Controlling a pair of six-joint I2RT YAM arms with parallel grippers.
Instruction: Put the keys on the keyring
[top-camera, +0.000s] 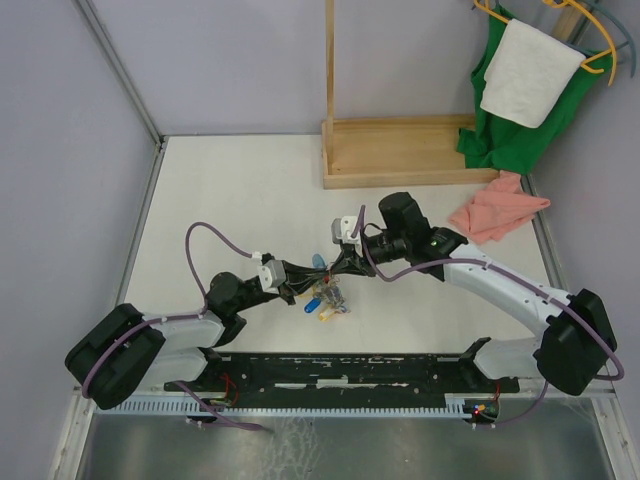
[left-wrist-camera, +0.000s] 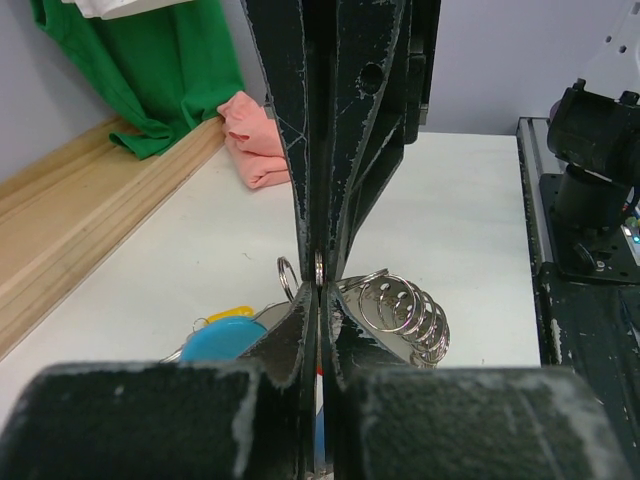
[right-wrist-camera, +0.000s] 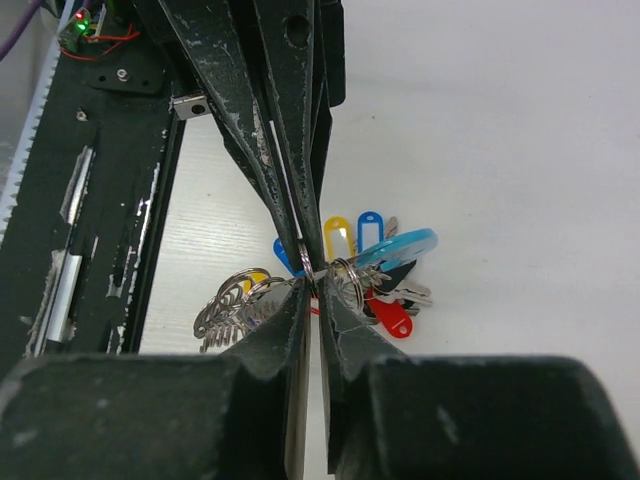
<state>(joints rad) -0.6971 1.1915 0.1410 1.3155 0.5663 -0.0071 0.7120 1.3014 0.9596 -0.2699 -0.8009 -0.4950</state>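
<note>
- Left of the key cluster, the left claw (left-wrist-camera: 318, 284) is clenched. Its scuffed black fingers (left-wrist-camera: 290, 150) press flat together on a thin grey metal loop of the keyring (top-camera: 326, 297).
- Just left of those fingertips, in the left wrist view, lies the keyring's smooth light-blue band (left-wrist-camera: 222, 342). A yellow plastic tag (left-wrist-camera: 236, 313) touches its far edge.
- Just right of the same fingertips is a stack of small silver split rings (left-wrist-camera: 402, 305), round and shiny, overlapping like coils.
- Between the two claws, the whole bunch hangs above the matte white table (top-camera: 240, 190).
- Facing it from the other side, the right claw (right-wrist-camera: 310, 270) has its jaws narrowed almost together, with a sliver of table showing between them. A small silver ring sits at its tips, but I cannot tell whether it is pinched.
- Just beyond and right of those tips, the keys (right-wrist-camera: 412, 296) fan out against the band. Their glossy tags are yellow, blue, red and black, and short silver blades poke out.
- Well beyond the right claw stands a pale wooden frame (top-camera: 400, 150).
- Right of it lie a crumpled pink cloth (top-camera: 500, 212), a green garment (top-camera: 515, 140) and a white towel (top-camera: 528, 72).
</note>
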